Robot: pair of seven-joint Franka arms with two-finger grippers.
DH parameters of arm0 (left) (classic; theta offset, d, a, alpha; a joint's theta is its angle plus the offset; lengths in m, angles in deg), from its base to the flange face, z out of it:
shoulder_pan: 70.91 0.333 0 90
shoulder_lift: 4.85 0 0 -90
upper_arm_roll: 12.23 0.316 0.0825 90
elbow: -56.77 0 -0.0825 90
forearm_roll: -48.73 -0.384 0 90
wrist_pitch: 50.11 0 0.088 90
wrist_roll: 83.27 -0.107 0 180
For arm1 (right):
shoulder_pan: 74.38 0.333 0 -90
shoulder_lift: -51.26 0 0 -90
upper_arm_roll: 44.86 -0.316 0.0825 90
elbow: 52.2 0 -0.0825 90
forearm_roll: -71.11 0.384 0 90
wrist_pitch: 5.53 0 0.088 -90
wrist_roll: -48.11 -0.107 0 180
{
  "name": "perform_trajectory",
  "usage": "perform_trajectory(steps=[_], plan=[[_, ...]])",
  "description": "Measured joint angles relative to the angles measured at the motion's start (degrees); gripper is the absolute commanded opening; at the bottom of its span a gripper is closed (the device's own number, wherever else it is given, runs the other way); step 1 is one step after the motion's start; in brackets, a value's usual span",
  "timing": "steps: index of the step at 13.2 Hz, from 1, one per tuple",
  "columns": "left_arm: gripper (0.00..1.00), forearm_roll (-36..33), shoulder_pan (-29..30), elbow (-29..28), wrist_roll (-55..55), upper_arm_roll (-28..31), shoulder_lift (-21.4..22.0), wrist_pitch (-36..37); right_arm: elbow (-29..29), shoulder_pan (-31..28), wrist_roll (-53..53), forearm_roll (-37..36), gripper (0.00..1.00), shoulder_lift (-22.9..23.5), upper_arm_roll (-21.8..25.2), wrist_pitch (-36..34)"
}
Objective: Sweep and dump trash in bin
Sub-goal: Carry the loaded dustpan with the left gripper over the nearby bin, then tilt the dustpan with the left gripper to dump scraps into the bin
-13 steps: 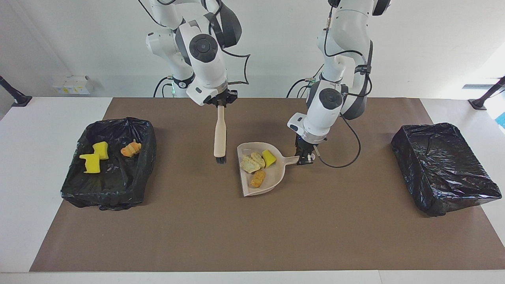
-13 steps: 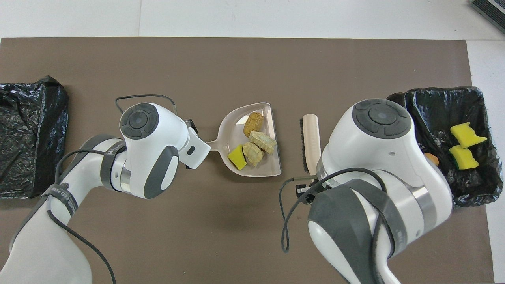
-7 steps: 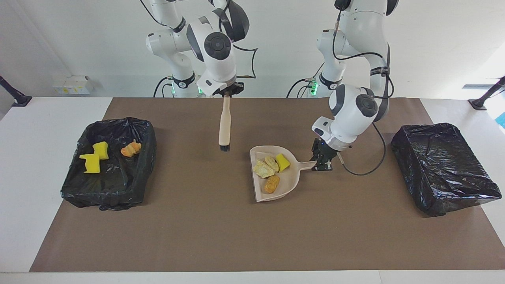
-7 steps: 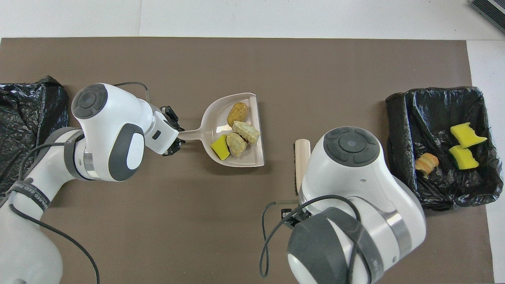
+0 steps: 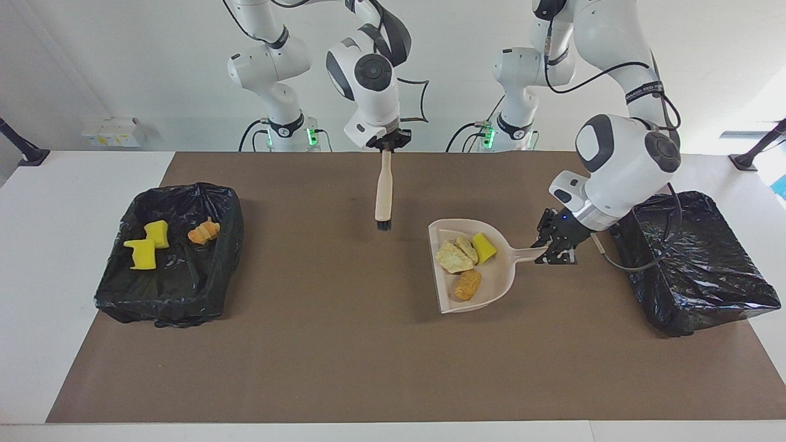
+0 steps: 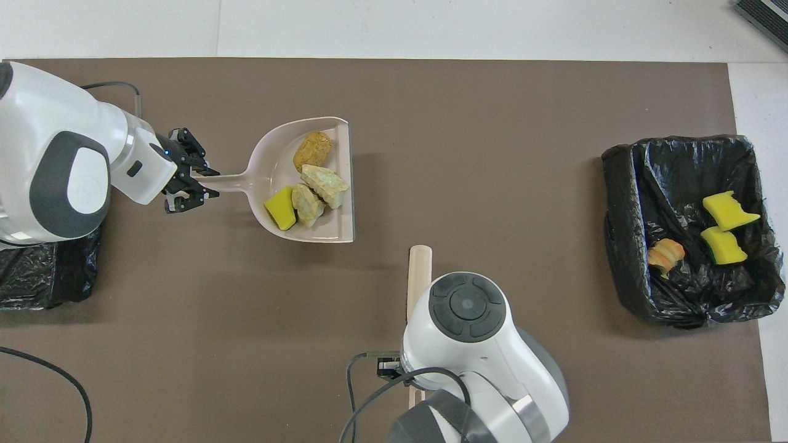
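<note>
In the overhead view the right arm's wrist housing (image 6: 471, 320) covers most of the brush (image 6: 419, 271); only the outer end of its head and the tip of its handle show, and only a small part of the right gripper can be seen there. The bin (image 6: 43, 277) at the left arm's end of the table is largely hidden under the left arm and cut by the picture's edge. In the facing view that bin (image 5: 694, 264) has its interior turned from the camera, so its contents cannot be told.

White arms, grey joint caps, black cables, black claws.
</note>
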Motion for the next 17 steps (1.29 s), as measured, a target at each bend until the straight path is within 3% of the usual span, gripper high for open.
perform_trajectory(steps=[5,9,14,17], plan=[[0.00,-1.52,13.07,5.51,-11.79,0.15,-0.01,9.99,3.62,1.96,-0.22,-1.17,0.00,2.32,0.04,6.79],[0.00,-9.47,21.73,12.49,-16.46,0.24,0.08,15.85,6.13,4.58,-0.22,-3.29,0.00,3.29,0.05,9.95],[0.00,-16.85,30.53,17.73,-23.68,0.74,0.06,16.29,7.87,4.86,-0.22,-5.32,0.00,3.61,0.11,11.39],[0.00,-22.79,32.84,18.47,-24.71,0.64,0.05,14.32,8.69,5.12,-0.22,-5.55,0.00,4.21,0.10,12.51]])
